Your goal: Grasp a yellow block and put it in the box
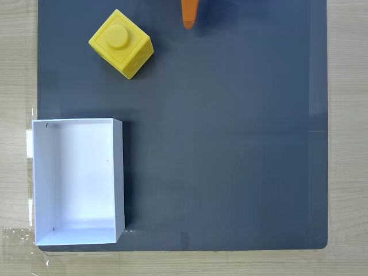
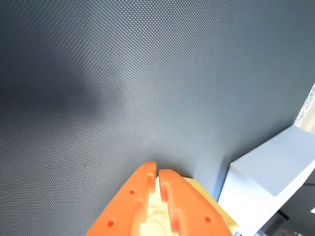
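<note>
The yellow block (image 1: 122,43) stands on the dark mat near the top left of the fixed view, its round stud facing up. My orange gripper (image 1: 190,22) pokes in from the top edge, to the right of the block and apart from it. In the wrist view the gripper (image 2: 157,170) comes up from the bottom, shut, with nothing between its tips. A strip of the yellow block (image 2: 210,197) peeks out behind its right finger. The white box (image 1: 77,181) lies empty at the lower left of the mat, and its corner (image 2: 268,172) shows at the right of the wrist view.
The dark grey mat (image 1: 230,144) covers most of the wooden table (image 1: 348,144). Clear tape holds the box's left side to the table. The mat's middle and right are bare.
</note>
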Motion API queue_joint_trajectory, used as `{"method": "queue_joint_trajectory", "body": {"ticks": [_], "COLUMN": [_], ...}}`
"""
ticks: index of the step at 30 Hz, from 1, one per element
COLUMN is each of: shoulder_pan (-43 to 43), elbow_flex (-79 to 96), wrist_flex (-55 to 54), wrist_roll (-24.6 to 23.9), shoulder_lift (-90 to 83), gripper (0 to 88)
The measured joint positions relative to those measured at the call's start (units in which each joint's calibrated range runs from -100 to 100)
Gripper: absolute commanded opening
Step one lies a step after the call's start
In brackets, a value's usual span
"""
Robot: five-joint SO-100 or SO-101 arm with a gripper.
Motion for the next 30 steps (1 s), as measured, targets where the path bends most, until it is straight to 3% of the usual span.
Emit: {"method": "queue_joint_trajectory", "body": {"ticks": [30], "shoulder_pan": [0.00], "elbow_flex": [-1.45], "wrist_flex": [-3.38], "wrist_roll": [0.11], "shoulder_lift": [4.80], "gripper": [1.8]}}
